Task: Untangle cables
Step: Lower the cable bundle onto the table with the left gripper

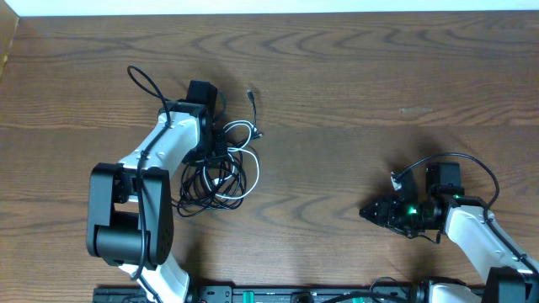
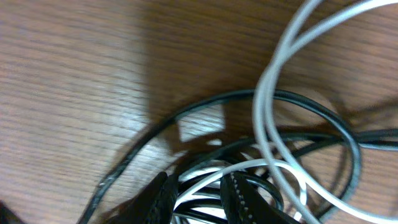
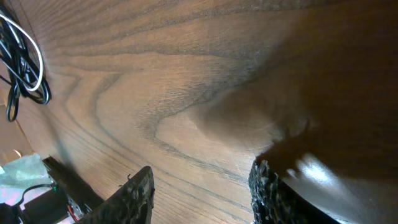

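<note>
We see a dark brown wooden table [image 1: 354,76] with wavy grain filling the view, evenly lit (soft shadows only), and a pale strip [image 1: 269,7] beyond its far edge.

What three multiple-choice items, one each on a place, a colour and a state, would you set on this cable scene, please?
1. Where on the table does the cable tangle lie?
A. at the left gripper
B. at its right edge
C. in its near right corner

2. What colours are its cables?
A. red and blue
B. black and white
C. all yellow

3. How is the right gripper?
A. shut on a cable
B. shut on nothing
C. open, holding nothing

Answers: 1 A, the left wrist view shows strands right at its fingers; 2 B, only black and white strands show; 3 C, its fingers stand wide apart over bare wood.
</note>
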You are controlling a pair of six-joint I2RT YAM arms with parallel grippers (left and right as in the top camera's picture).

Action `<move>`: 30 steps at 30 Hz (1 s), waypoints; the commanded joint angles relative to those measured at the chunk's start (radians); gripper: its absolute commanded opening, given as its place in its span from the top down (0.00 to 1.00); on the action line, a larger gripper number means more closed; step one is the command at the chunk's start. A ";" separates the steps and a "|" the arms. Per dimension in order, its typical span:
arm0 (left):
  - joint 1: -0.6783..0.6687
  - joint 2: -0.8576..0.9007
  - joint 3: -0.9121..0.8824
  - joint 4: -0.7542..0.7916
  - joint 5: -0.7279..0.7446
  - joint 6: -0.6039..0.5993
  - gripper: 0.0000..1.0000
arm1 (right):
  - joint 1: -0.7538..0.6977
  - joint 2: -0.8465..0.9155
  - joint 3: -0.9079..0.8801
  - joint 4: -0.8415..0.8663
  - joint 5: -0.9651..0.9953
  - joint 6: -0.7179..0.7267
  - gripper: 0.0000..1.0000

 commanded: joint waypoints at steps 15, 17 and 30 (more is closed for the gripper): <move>-0.003 0.002 -0.098 0.067 -0.037 0.023 0.87 | 0.005 -0.010 -0.009 0.003 -0.010 0.003 0.49; -0.003 -0.010 -0.082 0.047 -0.037 0.023 0.92 | 0.005 -0.010 -0.009 0.003 -0.010 0.002 0.49; -0.003 -0.478 -0.002 -0.051 -0.032 -0.135 0.92 | 0.005 -0.010 -0.009 0.055 -0.457 -0.268 0.48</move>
